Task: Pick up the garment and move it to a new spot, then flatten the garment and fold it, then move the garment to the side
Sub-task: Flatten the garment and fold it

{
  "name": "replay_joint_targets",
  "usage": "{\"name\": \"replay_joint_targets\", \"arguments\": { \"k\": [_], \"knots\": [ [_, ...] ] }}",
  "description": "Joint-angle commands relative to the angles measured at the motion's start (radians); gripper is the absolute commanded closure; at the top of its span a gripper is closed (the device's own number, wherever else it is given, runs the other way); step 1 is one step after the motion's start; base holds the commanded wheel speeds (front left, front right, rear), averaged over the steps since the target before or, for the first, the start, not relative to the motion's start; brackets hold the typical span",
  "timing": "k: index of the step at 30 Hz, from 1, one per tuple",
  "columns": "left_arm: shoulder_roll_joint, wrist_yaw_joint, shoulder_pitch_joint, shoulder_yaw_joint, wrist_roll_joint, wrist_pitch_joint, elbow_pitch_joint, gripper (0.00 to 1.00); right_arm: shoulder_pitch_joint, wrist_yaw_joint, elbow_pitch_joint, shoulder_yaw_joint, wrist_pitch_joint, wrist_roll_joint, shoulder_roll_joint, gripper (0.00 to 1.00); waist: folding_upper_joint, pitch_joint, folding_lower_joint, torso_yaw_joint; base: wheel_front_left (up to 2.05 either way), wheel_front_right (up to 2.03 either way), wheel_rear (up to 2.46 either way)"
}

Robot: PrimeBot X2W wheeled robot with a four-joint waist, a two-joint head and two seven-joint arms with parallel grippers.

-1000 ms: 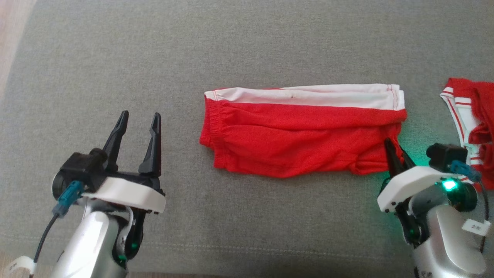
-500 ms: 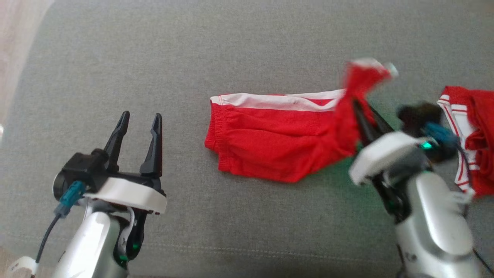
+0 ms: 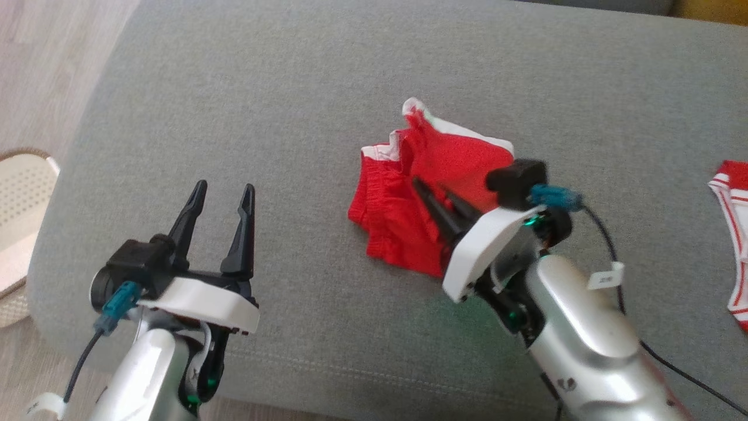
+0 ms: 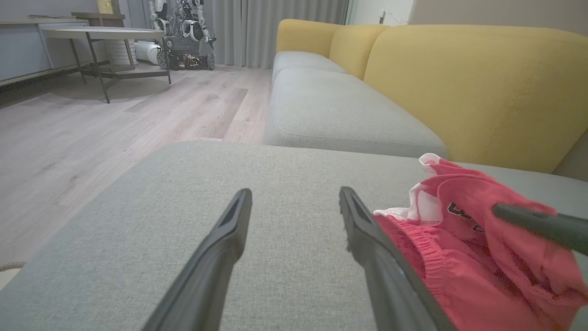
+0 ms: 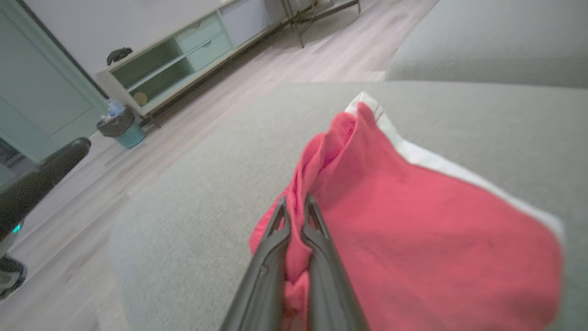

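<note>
**Garment (image 3: 461,161):** red knit shorts with a white side band and a gathered elastic waist. It lies bunched and doubled over itself at mid-seat on the grey woven sofa cushion (image 3: 292,105).

**Right gripper (image 3: 431,190):** fingers pressed together, pinching a fold of the red cloth.

**Left gripper (image 3: 225,187):** spread and holding nothing, well apart at the near left.

**Judgement:** light, limp and not fragile. It will likely sag and drag from 1 pinch. The 2 hem corners or the waistband are the best holds.
</note>
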Motion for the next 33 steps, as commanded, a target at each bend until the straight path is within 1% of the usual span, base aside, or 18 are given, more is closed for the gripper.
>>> {"name": "replay_joint_targets", "arguments": {
  "k": [1,4,7,10,11,12,13,16,19,20,22,25,28,33],
  "knots": [
    [0.019,-0.002,-0.033,0.038,-0.007,-0.006,-0.028,0.0,-0.034,-0.001,-0.023,0.026,-0.012,0.012,0.012,1.0,0.0,0.01,0.0,0.009,0.0,0.0,0.0],
    [0.016,-0.005,-0.038,0.036,-0.008,-0.007,-0.026,0.0,-0.049,-0.001,0.039,0.101,-0.036,0.049,0.012,1.0,0.0,0.021,0.0,0.022,0.0,0.0,0.0],
    [0.013,-0.005,-0.039,0.036,-0.009,-0.008,-0.024,0.0,-0.058,-0.001,0.067,0.174,-0.057,0.089,0.012,1.0,0.0,0.027,0.0,0.024,0.0,0.0,0.0],
    [0.013,-0.005,-0.041,0.038,-0.01,-0.009,-0.022,0.0,-0.074,-0.001,0.089,0.215,-0.079,0.114,0.012,1.0,0.0,0.034,0.0,0.019,0.0,0.0,0.0],
    [0.013,-0.005,-0.042,0.039,-0.01,-0.009,-0.022,0.0,-0.082,-0.001,0.098,0.223,-0.085,0.119,0.012,0.82,0.0,0.037,0.0,0.017,0.0,0.0,0.0],
    [0.013,-0.005,-0.044,0.039,-0.01,-0.01,-0.021,0.0,-0.09,-0.001,0.105,0.228,-0.093,0.123,0.012,0.54,0.0,0.039,0.0,0.014,0.0,0.0,0.0],
    [0.012,-0.006,-0.046,0.039,-0.01,-0.01,-0.021,0.0,-0.098,-0.001,0.112,0.23,-0.103,0.124,0.012,0.0,0.0,0.04,0.0,0.011,0.0,0.0,0.0],
    [0.014,-0.006,-0.05,0.042,-0.009,-0.01,-0.02,0.0,-0.122,-0.001,0.113,0.236,-0.146,0.129,0.012,0.0,0.0,0.043,0.0,-0.001,0.0,0.0,0.0],
    [0.017,-0.007,-0.051,0.044,-0.007,-0.011,-0.019,0.0,-0.14,-0.001,0.083,0.247,-0.198,0.144,0.012,0.0,0.0,0.039,0.0,-0.015,0.0,0.0,0.0],
    [0.019,-0.006,-0.051,0.045,-0.005,-0.011,-0.018,0.0,-0.15,-0.001,0.064,0.237,-0.231,0.142,0.012,0.0,0.0,0.033,0.0,-0.025,0.0,0.0,0.0],
    [0.021,-0.003,-0.05,0.046,-0.003,-0.012,-0.019,0.0,-0.159,-0.001,0.055,0.201,-0.263,0.114,0.012,0.0,0.0,0.026,0.0,-0.036,0.0,0.0,0.0],
    [0.027,0.002,-0.044,0.049,-0.001,-0.012,-0.021,0.0,-0.15,-0.001,0.044,0.116,-0.29,0.053,0.012,0.0,0.0,0.013,0.0,-0.053,0.0,0.0,0.0],
    [0.035,0.009,-0.035,0.052,0.001,-0.011,-0.025,0.0,-0.117,-0.001,0.026,-0.005,-0.294,-0.034,0.012,0.0,0.0,-0.001,0.0,-0.07,0.0,0.0,0.0],
    [0.055,0.021,-0.016,0.056,0.006,-0.001,-0.041,0.0,-0.005,-0.001,-0.065,-0.213,-0.253,-0.179,0.012,0.0,0.0,-0.019,0.0,-0.1,0.0,0.0,0.0]
  ]
}}
